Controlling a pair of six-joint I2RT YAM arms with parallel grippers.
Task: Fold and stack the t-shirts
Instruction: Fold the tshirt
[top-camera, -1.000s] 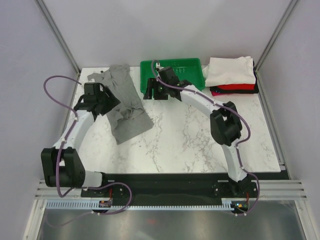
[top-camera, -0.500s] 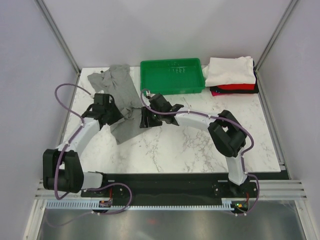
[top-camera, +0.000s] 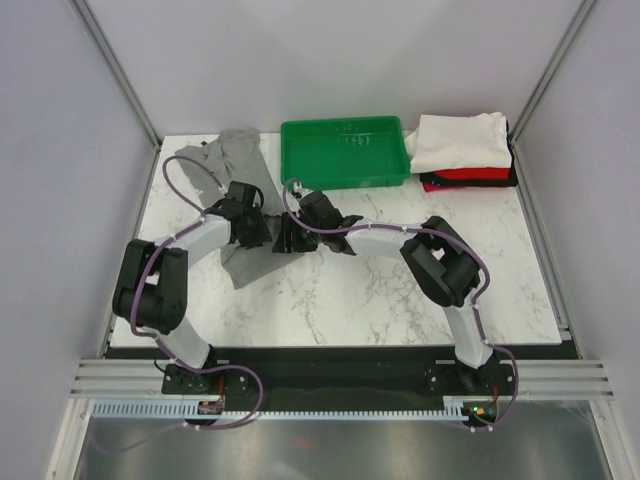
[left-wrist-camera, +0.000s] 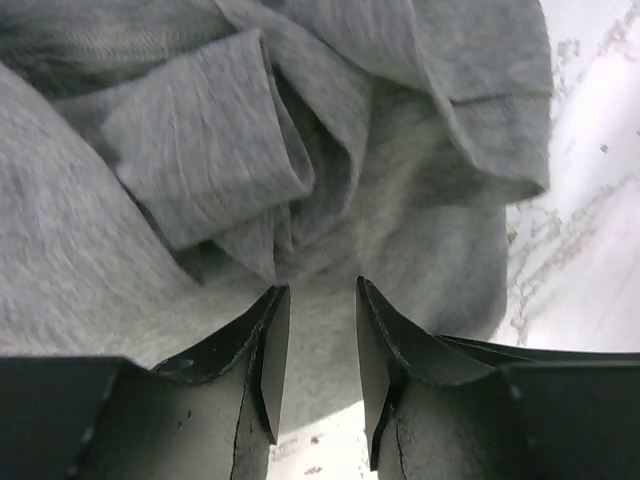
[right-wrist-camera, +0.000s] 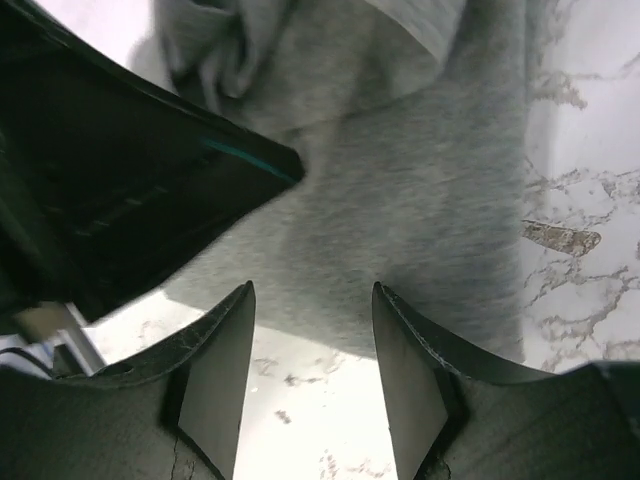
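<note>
While both arms bend inward, they meet at the grey t-shirt (top-camera: 235, 155), upper left of the tabletop (top-camera: 400, 290)
Left tool (left-wrist-camera: 322, 290) narrowly apart above crumpled cloth; right tool (right-wrist-camera: 312, 290) wider apart at the hem

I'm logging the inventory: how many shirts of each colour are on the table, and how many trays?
Grey shirt: 1
White shirt: 1
Red shirt: 1
Black shirt: 1
Green tray: 1
Total: 5
</note>
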